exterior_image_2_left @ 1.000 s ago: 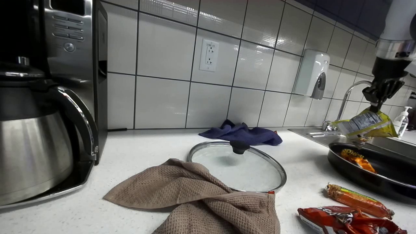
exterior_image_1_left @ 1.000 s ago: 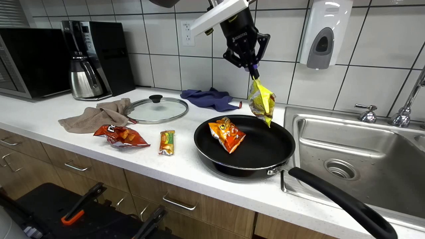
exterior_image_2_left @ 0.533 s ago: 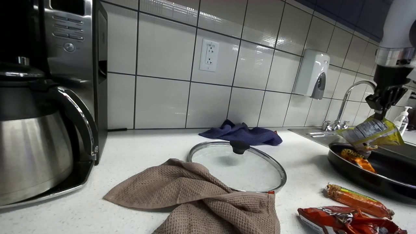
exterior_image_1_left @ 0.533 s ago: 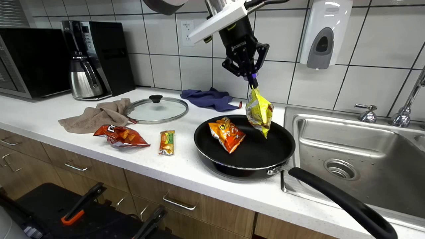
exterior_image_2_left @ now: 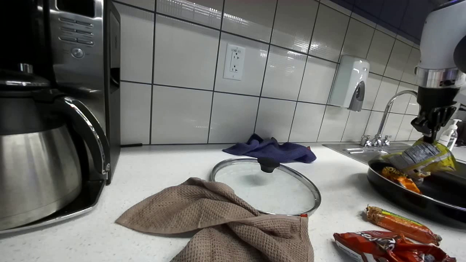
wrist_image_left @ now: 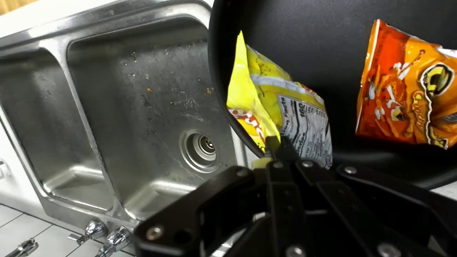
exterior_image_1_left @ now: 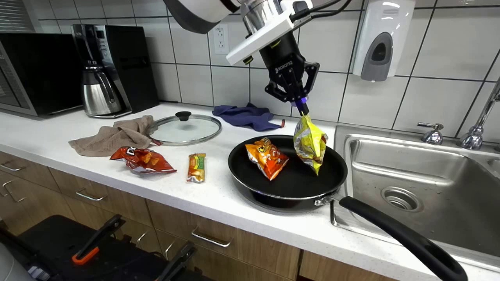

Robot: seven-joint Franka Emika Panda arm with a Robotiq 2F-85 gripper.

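Observation:
My gripper (exterior_image_1_left: pixel 304 111) is shut on the top edge of a yellow chip bag (exterior_image_1_left: pixel 309 142). The bag hangs from the fingertips over the right part of a black frying pan (exterior_image_1_left: pixel 297 185). Its lower tip is below the pan's rim line; I cannot tell whether it touches the pan floor. An orange snack bag (exterior_image_1_left: pixel 267 158) lies in the pan, left of the yellow bag. In the wrist view, the fingertips (wrist_image_left: pixel 280 144) pinch the yellow bag (wrist_image_left: pixel 266 89), with the orange bag (wrist_image_left: pixel 403 89) to its right. The yellow bag (exterior_image_2_left: pixel 418 156) also shows in an exterior view.
A red chip bag (exterior_image_1_left: pixel 144 160) and a small snack packet (exterior_image_1_left: pixel 196 168) lie left of the pan. A glass lid (exterior_image_1_left: pixel 185 130), brown towel (exterior_image_1_left: pixel 113 136) and blue cloth (exterior_image_1_left: pixel 246 117) lie behind. The sink (exterior_image_1_left: pixel 390 164) is right; the pan handle (exterior_image_1_left: pixel 402 236) reaches past its front.
My gripper has moved down with the yellow bag, which now hangs lower, with its tip down inside the pan. The other things have not moved.

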